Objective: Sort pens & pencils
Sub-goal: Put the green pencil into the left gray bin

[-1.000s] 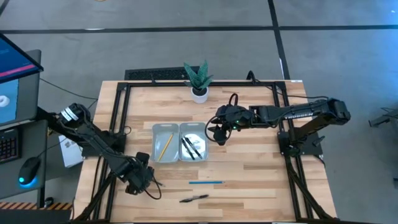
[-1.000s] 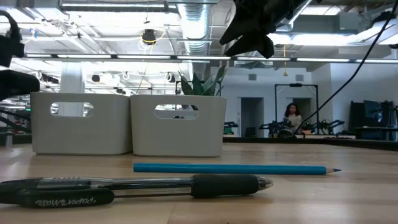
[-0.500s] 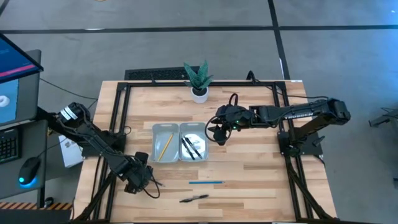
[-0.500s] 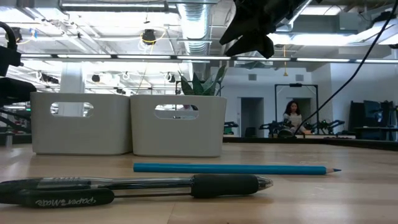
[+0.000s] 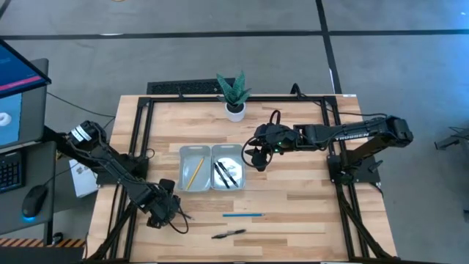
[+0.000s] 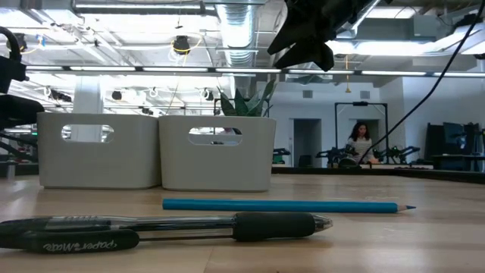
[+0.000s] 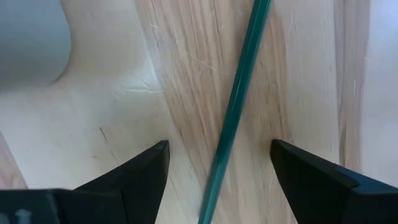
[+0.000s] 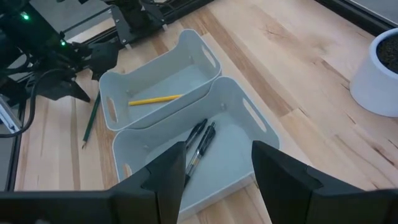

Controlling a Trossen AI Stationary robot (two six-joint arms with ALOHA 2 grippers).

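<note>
My left gripper (image 5: 163, 207) points down at the table's front left, open. A thin dark green pencil (image 7: 239, 106) lies flat on the wood between its fingers, touching neither. The same pencil (image 8: 91, 121) shows beside the left tray (image 5: 183, 152), which holds a yellow pencil (image 5: 193, 173). Two black pens (image 5: 226, 173) lie in the right tray (image 5: 236, 152). A blue pencil (image 5: 243, 215) and a third black pen (image 5: 229, 234) lie on the table near the front edge. My right gripper (image 5: 256, 158) hangs open above the right tray's right rim, holding nothing.
A potted plant (image 5: 234, 99) stands at the table's far edge, behind the trays. Black frame rails (image 5: 139, 132) run along the left and right sides. Bare wood lies to the right of the blue pencil (image 6: 280, 205) and front pen (image 6: 167, 227).
</note>
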